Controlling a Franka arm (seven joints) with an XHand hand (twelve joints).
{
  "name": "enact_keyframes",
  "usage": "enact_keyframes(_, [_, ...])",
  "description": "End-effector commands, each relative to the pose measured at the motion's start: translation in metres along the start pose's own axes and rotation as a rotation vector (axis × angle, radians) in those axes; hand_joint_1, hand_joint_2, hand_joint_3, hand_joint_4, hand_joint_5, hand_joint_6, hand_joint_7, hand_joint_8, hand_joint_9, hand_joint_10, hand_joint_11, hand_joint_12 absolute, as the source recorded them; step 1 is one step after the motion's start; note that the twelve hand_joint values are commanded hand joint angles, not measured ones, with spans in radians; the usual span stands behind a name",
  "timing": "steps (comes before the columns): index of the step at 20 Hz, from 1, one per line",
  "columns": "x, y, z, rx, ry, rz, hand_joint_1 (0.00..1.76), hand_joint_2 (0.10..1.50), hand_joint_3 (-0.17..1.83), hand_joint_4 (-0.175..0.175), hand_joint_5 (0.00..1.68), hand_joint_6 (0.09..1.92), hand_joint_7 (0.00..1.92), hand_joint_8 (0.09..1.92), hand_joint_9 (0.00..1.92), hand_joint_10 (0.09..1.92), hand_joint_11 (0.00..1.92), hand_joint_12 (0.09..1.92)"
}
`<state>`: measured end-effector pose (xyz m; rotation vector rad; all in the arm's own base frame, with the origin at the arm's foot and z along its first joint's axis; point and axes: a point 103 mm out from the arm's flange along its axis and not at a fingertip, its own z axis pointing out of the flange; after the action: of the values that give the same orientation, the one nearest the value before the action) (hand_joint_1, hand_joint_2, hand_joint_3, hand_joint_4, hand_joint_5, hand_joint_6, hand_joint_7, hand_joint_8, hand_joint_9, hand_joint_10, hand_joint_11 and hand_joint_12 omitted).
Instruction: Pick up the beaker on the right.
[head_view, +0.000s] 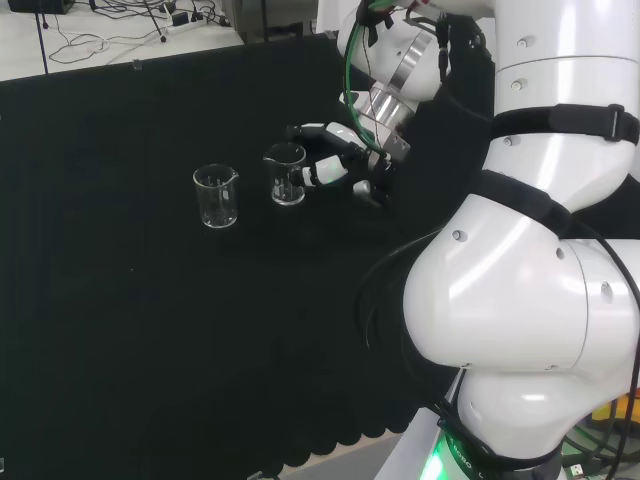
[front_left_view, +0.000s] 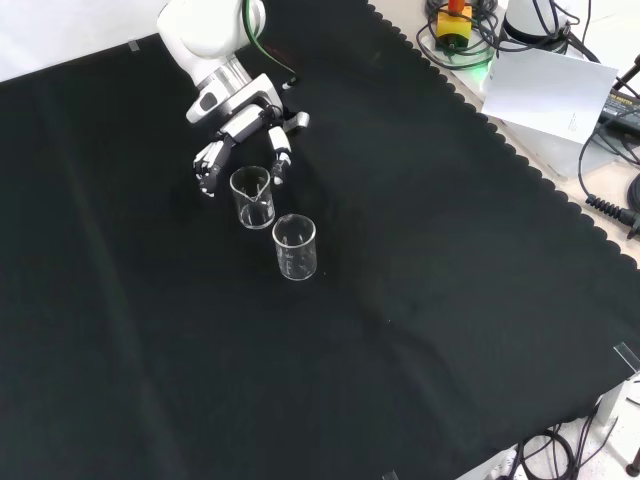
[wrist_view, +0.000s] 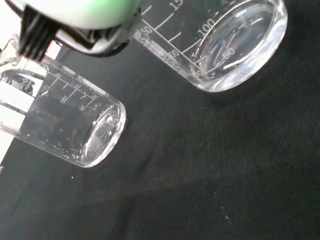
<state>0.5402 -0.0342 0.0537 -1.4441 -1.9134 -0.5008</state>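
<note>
Two clear glass beakers stand on the black cloth. In the head view the right beaker (head_view: 287, 176) has the hand (head_view: 335, 165) just to its right. Relaxed fingers (head_view: 303, 131) reach past its far side and the thumb lies at its near side. Seen from the front, that beaker (front_left_view: 252, 197) stands below the hand (front_left_view: 240, 125), with one finger (front_left_view: 208, 168) to its left and another to its right. The other beaker (head_view: 215, 196) (front_left_view: 295, 247) stands apart. In the wrist view a beaker (wrist_view: 75, 125) lies close beside a blurred white finger (wrist_view: 10, 107), and a smaller-looking beaker (wrist_view: 235, 45) is beyond it.
The arm's big white links (head_view: 530, 250) fill the right of the head view. In the front view a scalloped cloth edge (front_left_view: 520, 150) runs down the right, with cables and a sheet of paper (front_left_view: 550, 90) beyond it.
</note>
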Motion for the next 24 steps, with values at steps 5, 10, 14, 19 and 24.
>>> enact_keyframes(5, [0.004, 0.004, 0.008, -0.046, 0.050, 0.005, 0.95, 0.50, 0.64, -0.053, 0.46, 0.09, 0.32, 0.69, 0.42, 0.63, 0.00, 1.35])
enact_keyframes(10, [0.005, 0.006, 0.013, -0.060, 0.063, 0.004, 0.96, 0.50, 0.64, -0.053, 0.46, 0.09, 0.32, 0.69, 0.42, 0.62, 0.00, 1.35])
enact_keyframes(14, [0.006, 0.006, 0.017, -0.065, 0.070, -0.003, 0.96, 0.50, 0.64, -0.053, 0.47, 0.09, 0.32, 0.69, 0.42, 0.62, 0.00, 1.35])
enact_keyframes(19, [0.007, 0.006, 0.020, -0.082, 0.073, -0.004, 0.96, 0.50, 0.64, -0.053, 0.47, 0.09, 0.32, 0.69, 0.42, 0.62, 0.00, 1.35])
enact_keyframes(24, [0.010, 0.007, 0.022, -0.108, 0.082, -0.004, 0.96, 0.50, 0.65, -0.052, 0.48, 0.09, 0.32, 0.69, 0.42, 0.62, 0.00, 1.35])
